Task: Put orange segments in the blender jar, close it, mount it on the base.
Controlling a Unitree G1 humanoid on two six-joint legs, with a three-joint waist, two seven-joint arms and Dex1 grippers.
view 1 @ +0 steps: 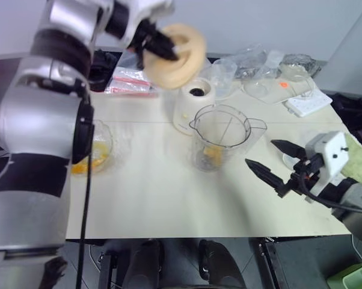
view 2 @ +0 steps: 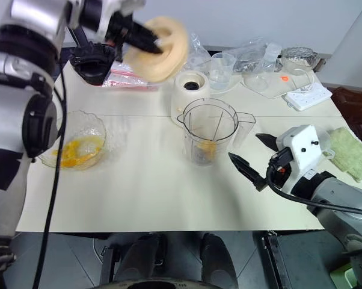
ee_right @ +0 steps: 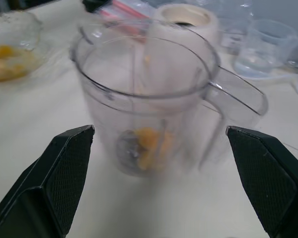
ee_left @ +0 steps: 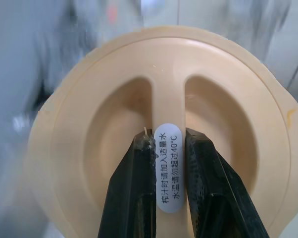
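With our left claw (view 2: 150,44) pinching the cream lid's (view 2: 160,48) centre rib high above the blender jar (view 2: 210,133), which stands just ahead of our wide-open right claw (view 2: 253,155), we risk seating the lid crooked or toppling the unheld jar.

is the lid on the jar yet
No, the left gripper holds the cream lid up in the air by its centre ridge, and the jar stands open-topped on the table.
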